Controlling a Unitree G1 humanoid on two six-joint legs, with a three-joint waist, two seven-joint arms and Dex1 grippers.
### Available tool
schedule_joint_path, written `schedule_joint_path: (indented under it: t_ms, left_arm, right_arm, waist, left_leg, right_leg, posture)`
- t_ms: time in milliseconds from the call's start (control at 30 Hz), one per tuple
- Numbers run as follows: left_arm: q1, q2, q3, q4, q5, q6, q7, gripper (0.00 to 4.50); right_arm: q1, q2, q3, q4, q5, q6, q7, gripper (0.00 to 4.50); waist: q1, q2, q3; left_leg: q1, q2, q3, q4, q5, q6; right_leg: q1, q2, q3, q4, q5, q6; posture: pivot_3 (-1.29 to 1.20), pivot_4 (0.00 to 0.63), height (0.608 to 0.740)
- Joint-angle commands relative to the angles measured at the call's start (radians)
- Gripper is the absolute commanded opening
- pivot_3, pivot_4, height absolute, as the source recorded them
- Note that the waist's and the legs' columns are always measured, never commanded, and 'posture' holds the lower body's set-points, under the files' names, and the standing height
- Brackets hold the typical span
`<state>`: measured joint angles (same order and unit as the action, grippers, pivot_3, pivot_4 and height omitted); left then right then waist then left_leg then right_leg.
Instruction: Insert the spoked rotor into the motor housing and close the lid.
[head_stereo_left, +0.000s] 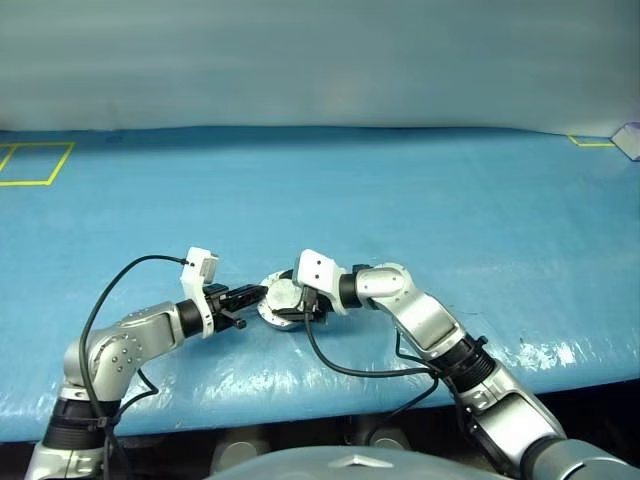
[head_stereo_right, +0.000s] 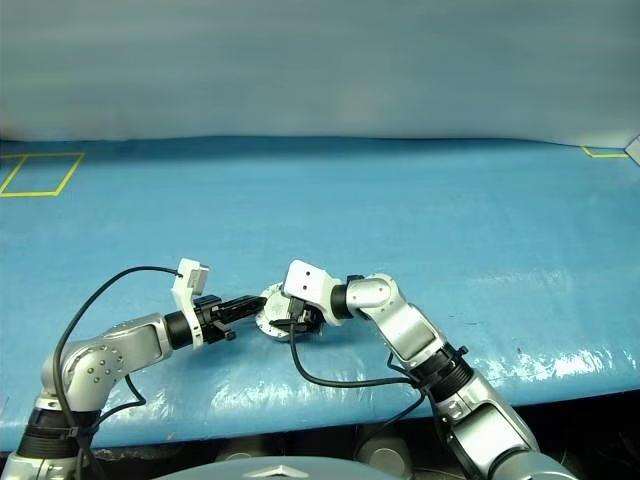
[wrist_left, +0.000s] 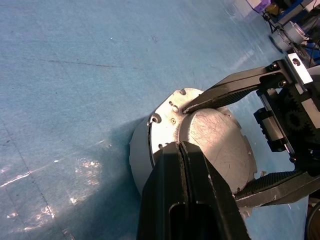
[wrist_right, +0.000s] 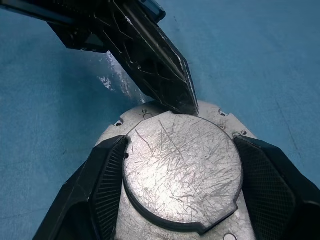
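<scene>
The motor housing (head_stereo_left: 281, 303) is a round silver puck lying on the blue table near its front edge. Its lid (wrist_right: 180, 170), a scratched grey disc with a notched edge, lies flat on top of it. My right gripper (wrist_right: 181, 145) reaches in from the right, and its two black fingers (wrist_right: 107, 175) press against opposite sides of the lid. My left gripper (wrist_left: 180, 146) comes from the left, shut, with its tip touching the lid's rim where that meets the housing flange (wrist_left: 162, 117). The spoked rotor is hidden.
The blue table cover (head_stereo_left: 400, 200) stretches far back and to both sides. A yellow tape square (head_stereo_left: 35, 163) marks its far left, and another tape corner (head_stereo_left: 590, 142) its far right. The table's front edge (head_stereo_left: 300, 405) runs close below the housing.
</scene>
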<state>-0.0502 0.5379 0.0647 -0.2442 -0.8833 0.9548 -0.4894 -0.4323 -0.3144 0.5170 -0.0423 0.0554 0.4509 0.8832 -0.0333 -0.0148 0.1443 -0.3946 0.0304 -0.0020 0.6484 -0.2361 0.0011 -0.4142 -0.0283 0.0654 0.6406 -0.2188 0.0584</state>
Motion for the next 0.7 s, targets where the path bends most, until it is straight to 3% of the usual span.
schedule_joint_path:
  t_ms: [33,67,400,533,700]
  left_arm:
    - [0.020,0.006,-0.032,0.023,0.042,0.029,-0.007,0.00]
    - [0.024,0.010,-0.032,0.022,0.047,0.031,-0.010,0.00]
    - [0.049,0.006,0.004,0.006,0.046,0.040,-0.018,0.00]
    - [0.051,-0.008,0.003,0.012,0.055,0.031,-0.018,0.00]
    - [0.048,-0.027,0.007,0.006,0.056,0.031,-0.032,0.00]
  right_arm:
    - [0.043,-0.032,0.000,0.013,-0.003,0.048,0.009,4.13]
    - [0.051,-0.038,-0.009,-0.001,-0.004,0.050,0.000,4.46]
    - [0.188,-0.146,-0.150,-0.260,0.095,0.155,-0.019,4.49]
    - [0.258,-0.152,-0.282,-0.378,0.225,0.257,-0.034,4.49]
    - [0.327,-0.061,-0.470,-0.473,0.470,0.519,-0.129,4.49]
  waist:
    - [0.000,0.000,0.000]
    - [0.000,0.000,0.000]
    - [0.003,0.000,0.000]
    - [0.006,-0.001,0.002]
    - [0.010,-0.002,0.003]
  left_leg:
    - [0.000,0.000,0.000,-0.001,0.000,0.000]
    - [0.000,0.000,0.000,-0.001,0.000,0.000]
    - [-0.001,0.000,-0.001,-0.003,-0.001,0.000]
    - [-0.005,0.000,-0.002,-0.004,-0.002,0.000]
    - [-0.008,0.000,-0.002,-0.004,-0.002,0.001]
  right_leg:
    - [0.000,0.000,0.000,-0.001,0.000,0.000]
    - [0.000,0.000,0.000,-0.001,0.000,0.000]
    - [0.000,-0.001,0.000,-0.006,0.000,0.000]
    - [0.000,0.000,0.000,-0.007,0.000,0.001]
    - [0.000,0.000,-0.001,-0.008,0.000,0.001]
  posture:
    - [0.00,0.150,0.740]
    - [0.00,0.150,0.740]
    - [0.00,0.150,0.740]
    - [0.00,0.150,0.740]
    - [0.00,0.150,0.740]
